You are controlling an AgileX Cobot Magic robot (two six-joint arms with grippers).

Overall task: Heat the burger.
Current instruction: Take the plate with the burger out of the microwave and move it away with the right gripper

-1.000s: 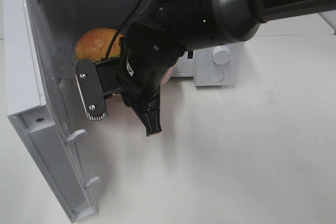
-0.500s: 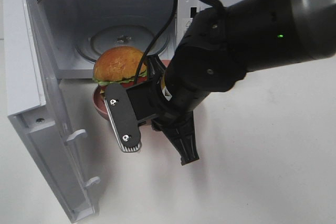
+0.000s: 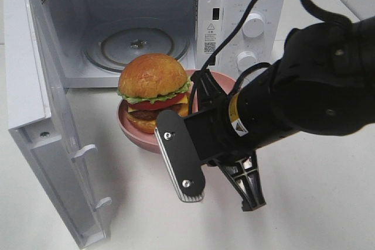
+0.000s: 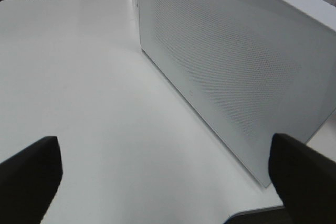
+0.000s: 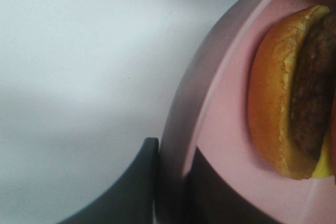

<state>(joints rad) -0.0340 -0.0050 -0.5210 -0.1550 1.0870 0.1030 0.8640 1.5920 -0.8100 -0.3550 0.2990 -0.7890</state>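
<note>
One hand, the right, pinches the plate rim; any tilt could topple the burger. Left hand gapes empty.

1. You have the microwave at twelve o'clock on the table; its door swings out toward eight o'clock.
2. The burger sits on the plate; both stand just before the cavity.
3. The right gripper, at four o'clock of the plate, clasps its rim.

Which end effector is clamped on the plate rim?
The right end effector, pinching the pink plate that carries the burger; the left end effector hangs open beside the microwave.
</note>
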